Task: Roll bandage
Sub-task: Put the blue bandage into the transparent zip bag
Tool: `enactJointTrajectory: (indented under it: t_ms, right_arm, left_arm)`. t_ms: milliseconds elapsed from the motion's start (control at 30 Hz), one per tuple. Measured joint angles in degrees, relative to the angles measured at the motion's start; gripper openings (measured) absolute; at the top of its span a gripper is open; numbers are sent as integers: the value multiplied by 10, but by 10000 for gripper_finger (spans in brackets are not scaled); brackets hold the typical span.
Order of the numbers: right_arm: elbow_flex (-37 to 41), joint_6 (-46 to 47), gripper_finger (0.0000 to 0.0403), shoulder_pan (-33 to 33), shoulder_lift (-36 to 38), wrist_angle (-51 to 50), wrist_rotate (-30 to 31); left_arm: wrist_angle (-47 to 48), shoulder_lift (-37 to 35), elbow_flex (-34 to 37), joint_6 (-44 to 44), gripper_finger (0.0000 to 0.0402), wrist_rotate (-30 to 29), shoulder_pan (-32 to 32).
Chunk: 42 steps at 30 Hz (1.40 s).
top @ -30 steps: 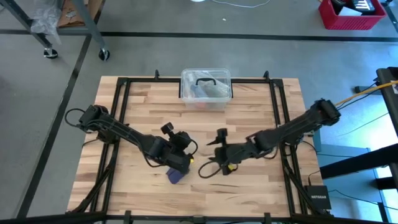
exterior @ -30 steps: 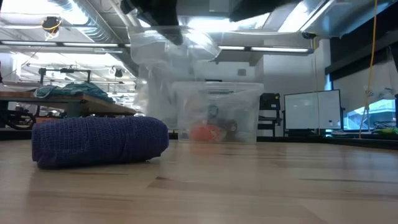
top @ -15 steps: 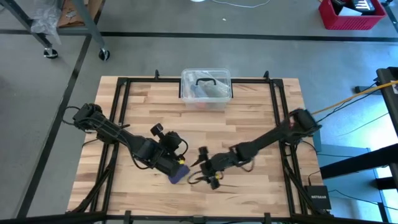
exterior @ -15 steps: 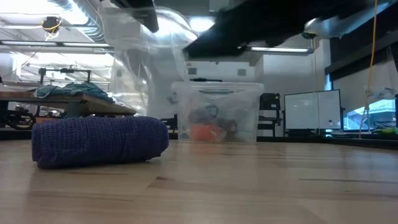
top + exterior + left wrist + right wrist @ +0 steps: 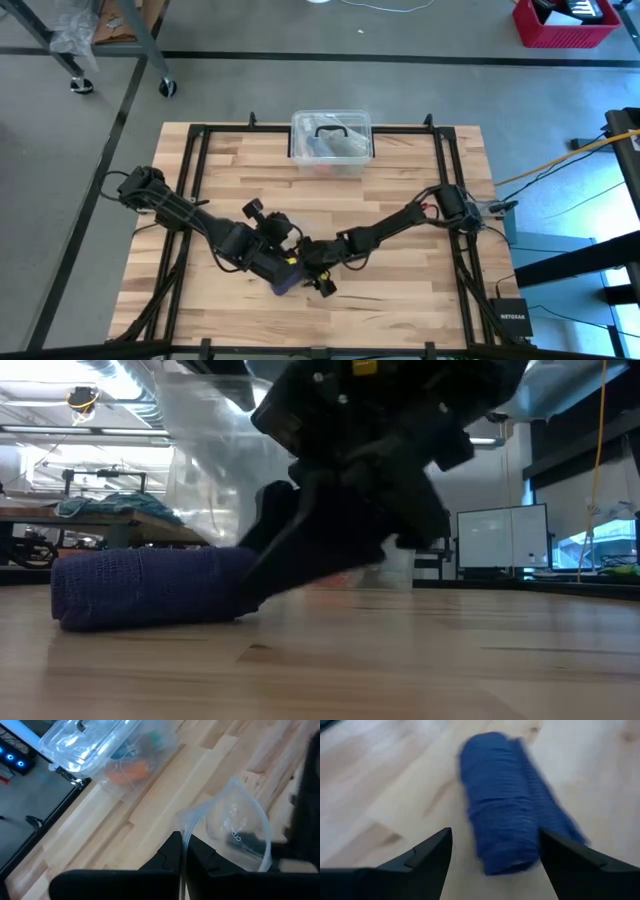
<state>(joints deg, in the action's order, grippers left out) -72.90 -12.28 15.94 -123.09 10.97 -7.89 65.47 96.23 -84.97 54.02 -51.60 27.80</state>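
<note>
High view first, and on the left we find the left gripper [image 5: 278, 262] high over the front half of the wooden table [image 5: 400, 160], its fingers [image 5: 172, 855] clenched on a clear plastic wrapper [image 5: 240, 832] that balloons out ahead of them in the left wrist view. Moving right, we come straight to the bandage [image 5: 286, 281], a dark navy-purple roll lying on the table just beside that gripper, toward the front edge. In the low view we see the bandage [image 5: 150, 588] resting flat on the wood as a thick, rolled bundle. Right beside it, the right gripper [image 5: 318, 283] reaches in from the right side, arm stretched across the table. In the right wrist view we see its fingers [image 5: 427, 855] spread wide, one on each side of the roll's near end, not gripping it; whether they touch the fabric we cannot tell. Farther back, at the table's far edge, sits a clear plastic box [image 5: 331, 141] with a black handle, well apart from both grippers.
</note>
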Motion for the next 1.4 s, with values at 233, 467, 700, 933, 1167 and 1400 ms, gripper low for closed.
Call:
enactJointTrajectory:
  t_ms: [233, 467, 700, 933, 1167, 1400]
  right_arm:
    - [0, 5, 255, 2, -17, 14, 11]
    - [-1, -9, 103, 2, -10, -18, 61]
    - [0, -35, 27, 16, 64, -144, 101]
    - [0, -34, 43, 79, 195, -271, 235]
    - [0, -51, 32, 134, 329, -369, 404]
    - [0, -47, 32, 123, 388, -370, 479]
  left_arm:
    - [-4, 0, 0, 0, 1, -1, 0]
    - [-3, 0, 0, -4, 1, -1, 2]
    - [-4, 0, 0, -15, 1, -1, 3]
    - [-7, 0, 0, -15, 1, -4, 4]
    - [-51, 0, 0, -66, 1, -7, 7]
    - [-126, 2, 0, -143, 1, -16, 7]
